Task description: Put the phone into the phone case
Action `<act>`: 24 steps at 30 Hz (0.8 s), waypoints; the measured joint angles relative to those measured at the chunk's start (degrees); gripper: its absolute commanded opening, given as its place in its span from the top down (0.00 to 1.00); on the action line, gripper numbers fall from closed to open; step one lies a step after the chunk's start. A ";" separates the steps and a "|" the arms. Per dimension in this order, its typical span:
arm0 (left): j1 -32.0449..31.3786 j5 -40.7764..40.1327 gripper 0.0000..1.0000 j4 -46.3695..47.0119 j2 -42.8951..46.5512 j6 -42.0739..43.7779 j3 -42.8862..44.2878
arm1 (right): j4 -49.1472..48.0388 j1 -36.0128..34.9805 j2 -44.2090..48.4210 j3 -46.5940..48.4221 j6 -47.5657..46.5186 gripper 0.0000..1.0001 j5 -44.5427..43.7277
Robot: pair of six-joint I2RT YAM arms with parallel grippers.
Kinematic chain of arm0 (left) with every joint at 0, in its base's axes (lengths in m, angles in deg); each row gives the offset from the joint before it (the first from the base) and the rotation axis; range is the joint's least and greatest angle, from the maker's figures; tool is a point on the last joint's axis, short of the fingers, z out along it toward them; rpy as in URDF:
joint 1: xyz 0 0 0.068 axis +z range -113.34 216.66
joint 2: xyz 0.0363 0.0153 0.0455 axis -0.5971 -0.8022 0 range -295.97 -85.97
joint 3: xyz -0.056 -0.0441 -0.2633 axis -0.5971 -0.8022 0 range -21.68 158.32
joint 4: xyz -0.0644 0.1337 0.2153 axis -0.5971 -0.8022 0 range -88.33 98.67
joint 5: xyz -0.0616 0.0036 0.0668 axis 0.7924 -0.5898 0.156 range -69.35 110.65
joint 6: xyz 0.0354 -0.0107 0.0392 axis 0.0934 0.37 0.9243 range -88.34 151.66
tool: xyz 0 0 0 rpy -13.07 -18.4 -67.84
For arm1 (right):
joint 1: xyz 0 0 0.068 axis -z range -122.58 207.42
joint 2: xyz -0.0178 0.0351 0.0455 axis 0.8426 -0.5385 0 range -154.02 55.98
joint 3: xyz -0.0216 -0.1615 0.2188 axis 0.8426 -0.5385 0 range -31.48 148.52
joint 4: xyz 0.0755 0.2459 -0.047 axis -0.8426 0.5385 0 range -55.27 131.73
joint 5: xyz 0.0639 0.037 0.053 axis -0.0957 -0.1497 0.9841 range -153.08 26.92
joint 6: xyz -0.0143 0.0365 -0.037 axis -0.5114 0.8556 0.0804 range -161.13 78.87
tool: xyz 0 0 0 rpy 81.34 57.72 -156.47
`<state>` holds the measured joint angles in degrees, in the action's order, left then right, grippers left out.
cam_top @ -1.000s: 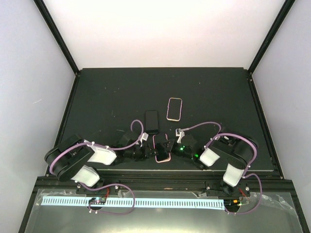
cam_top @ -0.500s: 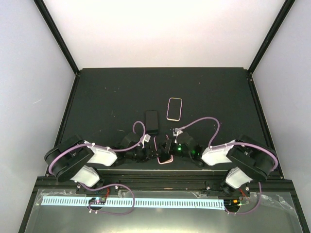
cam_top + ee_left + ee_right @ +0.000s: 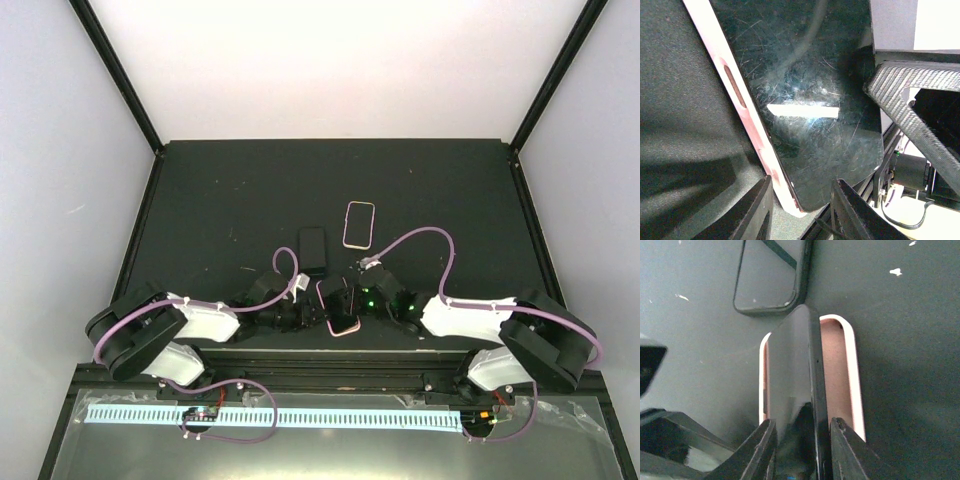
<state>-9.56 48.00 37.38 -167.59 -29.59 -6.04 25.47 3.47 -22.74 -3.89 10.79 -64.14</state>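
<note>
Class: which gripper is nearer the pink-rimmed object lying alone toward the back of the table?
Right. The right gripper is on the near side of the pink-rimmed object, almost in line with it. The left gripper is closer to the arm bases and further left.

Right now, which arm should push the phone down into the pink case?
The right arm. The right fingers grip the phone, which is tilted over the pink case. The left fingers seem only to pinch that case's corner, steadying it.
</note>
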 measured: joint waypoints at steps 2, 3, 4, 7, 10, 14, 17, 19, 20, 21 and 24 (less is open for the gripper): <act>0.00 -0.26 0.66 -0.52 0.00 0.22 0.20 | 1.53 0.00 0.00 0.02 -0.74 0.73 -0.57; 0.00 -0.37 0.66 -0.87 0.00 0.39 0.35 | 1.99 0.00 0.00 0.04 -1.09 0.74 -0.70; 0.00 -0.46 0.66 -1.11 0.00 0.61 0.50 | 2.45 0.00 0.00 0.04 -1.38 0.74 -0.87; 0.00 -0.85 0.66 -1.84 0.00 1.16 1.16 | 3.34 0.00 -0.11 0.31 -2.14 0.79 -1.22; 0.00 -1.25 0.66 -2.29 -0.02 1.46 1.53 | 3.80 0.00 -0.15 0.57 -2.80 0.83 -1.25; 0.00 -1.64 0.66 -2.75 -0.02 1.95 1.92 | 3.54 0.07 -0.94 0.57 -3.06 0.87 -0.72; 0.00 -1.84 0.66 -2.97 -0.33 2.38 2.08 | 1.81 0.11 -1.53 0.50 -2.43 0.87 0.37; 0.02 -1.88 0.66 -2.99 -0.83 2.54 2.21 | 0.42 0.24 -2.16 0.28 -1.92 0.88 0.92; 0.00 -1.88 0.66 -2.95 -0.94 2.58 2.25 | -0.37 0.46 -2.60 -0.09 -1.64 0.89 1.22; 0.02 -1.88 0.66 -2.93 -0.98 2.58 2.25 | -1.20 0.70 -3.15 -0.42 -1.20 0.89 1.44; 0.02 -1.88 0.66 -2.82 -1.01 2.60 2.25 | -3.54 1.18 -4.68 -1.14 -0.15 0.89 1.75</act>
<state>-9.53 46.12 34.56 -168.60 -26.99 -3.79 21.93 4.65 -27.41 -5.02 10.64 -62.39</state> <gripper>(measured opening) 0.339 0.123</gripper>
